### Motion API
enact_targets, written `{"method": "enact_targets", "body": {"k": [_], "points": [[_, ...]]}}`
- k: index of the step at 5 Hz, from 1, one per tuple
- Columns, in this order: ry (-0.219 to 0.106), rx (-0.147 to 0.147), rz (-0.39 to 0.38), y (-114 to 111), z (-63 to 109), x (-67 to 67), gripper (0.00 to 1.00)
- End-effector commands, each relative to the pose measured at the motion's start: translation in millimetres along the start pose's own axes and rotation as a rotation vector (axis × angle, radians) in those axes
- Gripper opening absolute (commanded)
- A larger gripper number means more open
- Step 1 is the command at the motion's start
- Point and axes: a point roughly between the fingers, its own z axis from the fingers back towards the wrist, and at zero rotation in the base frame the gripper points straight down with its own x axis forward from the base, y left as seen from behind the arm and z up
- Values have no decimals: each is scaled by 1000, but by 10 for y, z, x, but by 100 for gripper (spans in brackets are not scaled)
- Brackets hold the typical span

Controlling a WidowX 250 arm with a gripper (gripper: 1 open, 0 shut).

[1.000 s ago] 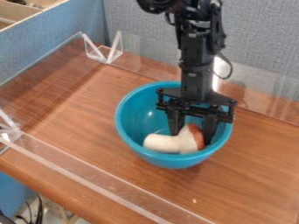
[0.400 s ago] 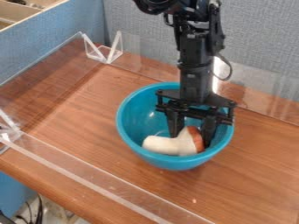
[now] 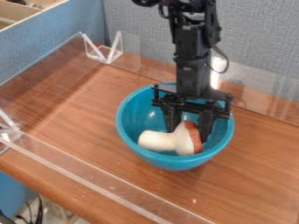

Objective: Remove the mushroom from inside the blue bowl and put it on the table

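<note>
Right of center, a tool (image 3: 190, 129) grips the mushroom (image 3: 174, 139), whose slanting stem could snag the bowl's (image 3: 131, 144) rim if lifted low.

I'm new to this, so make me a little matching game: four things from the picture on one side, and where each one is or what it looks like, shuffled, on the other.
Things
1. mushroom
2. blue bowl
3. table
4. gripper

Descriptions
A. reddish-brown wood grain
B. black, reaching down into the bowl
C. lying inside the bowl, pale stem toward the left of the picture
D. round and deep, standing on the wooden surface

Right pairs: 1-C, 2-D, 3-A, 4-B
</note>
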Motion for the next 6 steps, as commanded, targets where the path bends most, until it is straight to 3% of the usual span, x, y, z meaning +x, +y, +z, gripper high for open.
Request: {"method": "enact_targets", "body": {"k": [1, 5, 6], "points": [[-90, -17, -3, 9, 303, 27, 0], [-132, -23, 5, 116, 633, -2, 0], [-169, -19, 44, 302, 878, 29, 0]]}}
